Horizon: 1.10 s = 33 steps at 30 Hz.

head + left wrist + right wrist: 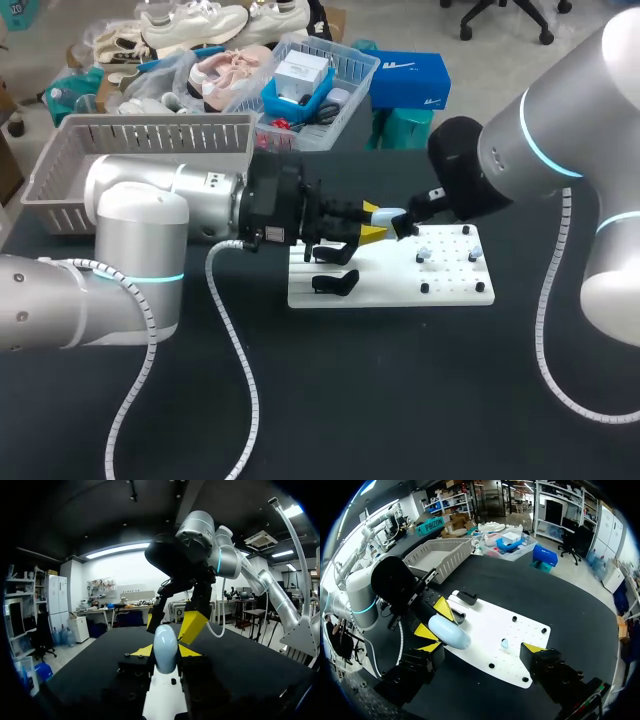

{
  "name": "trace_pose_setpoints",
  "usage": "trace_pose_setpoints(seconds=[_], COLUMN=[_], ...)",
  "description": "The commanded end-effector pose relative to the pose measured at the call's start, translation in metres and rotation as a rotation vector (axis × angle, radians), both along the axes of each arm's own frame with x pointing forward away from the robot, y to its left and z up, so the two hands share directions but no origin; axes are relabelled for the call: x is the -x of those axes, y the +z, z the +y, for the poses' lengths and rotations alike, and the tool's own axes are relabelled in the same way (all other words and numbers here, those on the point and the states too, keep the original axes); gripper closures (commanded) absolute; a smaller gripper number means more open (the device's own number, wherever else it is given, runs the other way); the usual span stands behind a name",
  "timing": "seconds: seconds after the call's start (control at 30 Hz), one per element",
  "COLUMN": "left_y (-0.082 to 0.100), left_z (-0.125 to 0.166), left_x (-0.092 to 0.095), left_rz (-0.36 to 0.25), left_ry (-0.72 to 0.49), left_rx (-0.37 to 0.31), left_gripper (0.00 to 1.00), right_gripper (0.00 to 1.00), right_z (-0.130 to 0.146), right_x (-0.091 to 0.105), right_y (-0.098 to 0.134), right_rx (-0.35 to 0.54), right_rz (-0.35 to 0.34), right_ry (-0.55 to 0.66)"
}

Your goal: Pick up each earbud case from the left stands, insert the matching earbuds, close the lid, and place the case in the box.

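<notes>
Earbud case (165,649), pale blue: held over the white stand board (400,290), which lies on the black table (400,400).
Left end effector (371,222): yellow tips clamped on the case from both sides.
Right end effector (484,648): fingers spread wide apart, one tip just beside the case.
Earbud (505,643): on the board, under the right fingers.
Grey basket (60,170): at the table's far left.

Left end effector (165,652) clamps the pale-blue case (165,642).
</notes>
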State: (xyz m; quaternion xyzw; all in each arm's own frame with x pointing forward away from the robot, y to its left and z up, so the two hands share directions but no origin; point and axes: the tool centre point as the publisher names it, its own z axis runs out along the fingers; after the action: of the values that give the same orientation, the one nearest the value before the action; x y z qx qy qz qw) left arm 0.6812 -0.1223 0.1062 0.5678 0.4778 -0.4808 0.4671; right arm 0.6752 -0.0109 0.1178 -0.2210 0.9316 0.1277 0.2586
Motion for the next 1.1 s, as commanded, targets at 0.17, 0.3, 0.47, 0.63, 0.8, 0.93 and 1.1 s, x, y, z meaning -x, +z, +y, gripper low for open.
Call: trace_pose_setpoints(seconds=[0.17, 0.3, 0.47, 0.63, 0.8, 0.93, 1.1], left_y=[-0.001, -0.001, -0.001, -0.001, -0.001, -0.001, -0.001], left_z=[0.0, 0.0, 0.0, 0.0, 0.0, 0.0, 0.0], left_x=[-0.001, -0.001, -0.001, -0.001, -0.001, -0.001, -0.001], left_rz=[-0.001, -0.001, -0.001, -0.001, -0.001, -0.001, -0.001], left_ry=[-0.001, -0.001, -0.001, -0.001, -0.001, -0.001, -0.001], left_rx=[0.002, 0.002, 0.002, 0.002, 0.002, 0.002, 0.002], left_gripper=[1.0, 1.0, 1.0, 1.0, 1.0, 1.0, 1.0], right_gripper=[0.0, 0.0, 0.0, 0.0, 0.0, 0.0, 0.0], right_z=[0.001, 0.001, 0.0, 0.0, 0.001, 0.002, 0.002], right_x=[-0.003, -0.004, -0.006, -0.009, -0.011, -0.012, -0.018], right_y=[0.001, 0.0, 0.0, 0.003, 0.005, 0.006, 0.01], right_rx=[-0.001, -0.001, 0.0, 0.002, 0.003, 0.002, 0.006], right_rz=[-0.007, -0.007, -0.007, -0.01, -0.014, -0.015, -0.025], right_ry=[-0.005, -0.007, -0.008, -0.008, -0.005, -0.003, -0.002])
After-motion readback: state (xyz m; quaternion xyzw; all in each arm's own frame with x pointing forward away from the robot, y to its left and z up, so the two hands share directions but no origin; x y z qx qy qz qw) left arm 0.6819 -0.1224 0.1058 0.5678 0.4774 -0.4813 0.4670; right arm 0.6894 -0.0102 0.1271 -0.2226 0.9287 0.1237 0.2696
